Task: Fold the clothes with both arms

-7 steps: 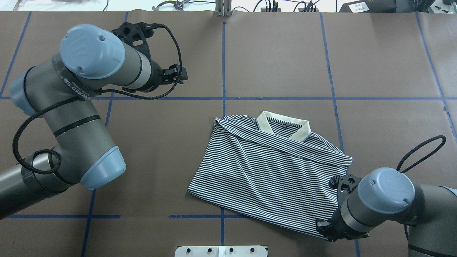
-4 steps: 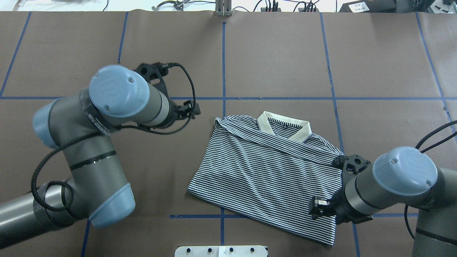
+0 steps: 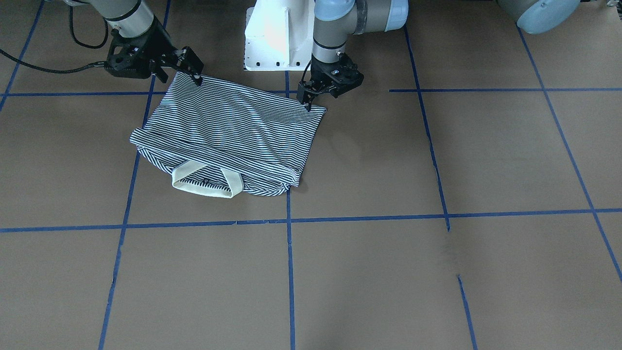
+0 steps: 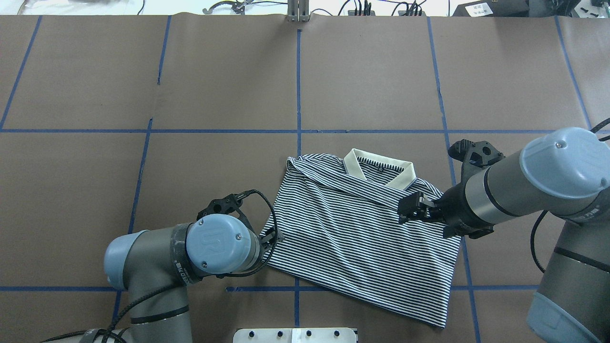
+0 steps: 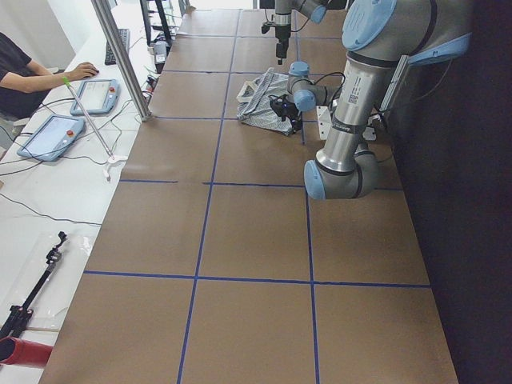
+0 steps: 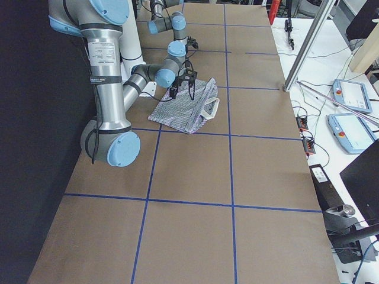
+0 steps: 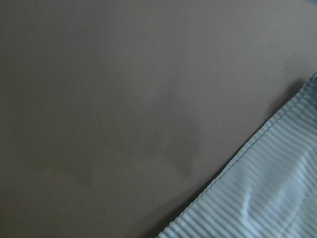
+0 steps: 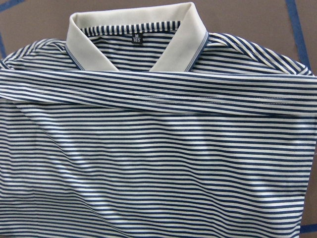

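Note:
The striped polo shirt lies folded on the table, sleeves tucked across and cream collar at its far edge. My left gripper sits low at the shirt's near-left hem, jaws apart, holding nothing; in the front view its tips stand at that corner. The left wrist view shows only the hem and bare table. My right gripper hovers open over the shirt's right side, below the collar. It also shows in the front view. The right wrist view looks down on the shirt.
The brown paper table is marked with blue tape lines. The white pedestal base stands at the near edge behind the shirt. A metal pole and operator tablets are beyond the far edge.
The left arm swung from the far left down to the shirt's near-left hem. The right gripper moved from the shirt's near-right corner up over its right side. The shirt has not moved.

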### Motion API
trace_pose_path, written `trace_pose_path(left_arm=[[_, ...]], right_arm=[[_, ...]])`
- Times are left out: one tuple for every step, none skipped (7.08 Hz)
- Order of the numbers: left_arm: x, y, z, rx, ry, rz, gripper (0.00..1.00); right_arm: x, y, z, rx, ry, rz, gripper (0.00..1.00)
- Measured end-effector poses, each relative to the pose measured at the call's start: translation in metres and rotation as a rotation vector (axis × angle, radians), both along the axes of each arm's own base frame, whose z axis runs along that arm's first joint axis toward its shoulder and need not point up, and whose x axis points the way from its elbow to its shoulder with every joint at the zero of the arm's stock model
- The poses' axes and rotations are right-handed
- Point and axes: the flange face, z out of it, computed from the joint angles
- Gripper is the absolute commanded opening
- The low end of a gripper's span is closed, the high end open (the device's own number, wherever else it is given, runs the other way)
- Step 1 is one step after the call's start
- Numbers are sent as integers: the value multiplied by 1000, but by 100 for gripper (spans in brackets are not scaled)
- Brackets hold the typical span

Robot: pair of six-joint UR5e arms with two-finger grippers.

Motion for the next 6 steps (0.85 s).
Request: trace_pose_path(left_arm=[[6, 4, 4, -11, -10, -15, 92], [9, 4, 4, -8, -12, -28, 90], [9, 2, 3, 0, -11, -41, 89], [9, 0, 2, 7, -10, -50, 86], [9, -1, 1, 12, -10, -56, 80], [10, -2, 2, 15, -11, -58, 62]], right_arm=[[3, -4, -2, 8, -3, 9, 100], [3, -5, -3, 12, -3, 13, 100], [4, -6, -3, 13, -3, 13, 100], [4, -6, -3, 13, -3, 14, 100], [4, -6, -3, 14, -3, 15, 100], [4, -6, -3, 14, -2, 15, 100]])
